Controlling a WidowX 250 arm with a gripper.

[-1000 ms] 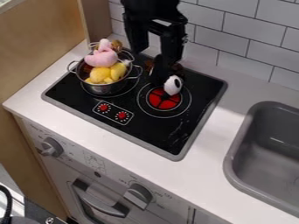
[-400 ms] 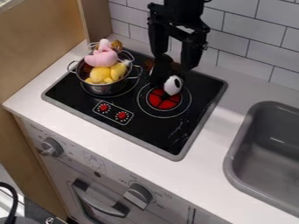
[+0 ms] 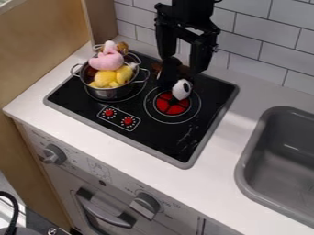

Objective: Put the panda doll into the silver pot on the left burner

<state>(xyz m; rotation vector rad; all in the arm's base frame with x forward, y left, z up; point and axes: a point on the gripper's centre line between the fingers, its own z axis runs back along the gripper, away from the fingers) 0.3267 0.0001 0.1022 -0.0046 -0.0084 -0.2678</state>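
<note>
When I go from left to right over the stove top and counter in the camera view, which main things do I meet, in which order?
Silver pot with a pink toy and a yellow toy in it → panda doll → grey sink.

The black arm point(image 3: 193, 7) ran out past the top edge, its upper part cut off. Below the gripper point(image 3: 182, 65), the panda doll's point(image 3: 182, 89) dark body blended into the black stove top point(image 3: 160, 137), so its outline could not be traced, and its white head covered part of the right burner point(image 3: 171, 109). A brown thing point(image 3: 187, 69) behind the doll was partly hidden and too unclear to name. The silver pot point(image 3: 109, 93) hid most of the left burner point(image 3: 127, 98), while pink point(image 3: 107, 61) and yellow toys point(image 3: 106, 76) hid its bottom. The right edge cut off the sink point(image 3: 245, 172); the knob markings point(image 3: 127, 189) were too small to read.
</note>
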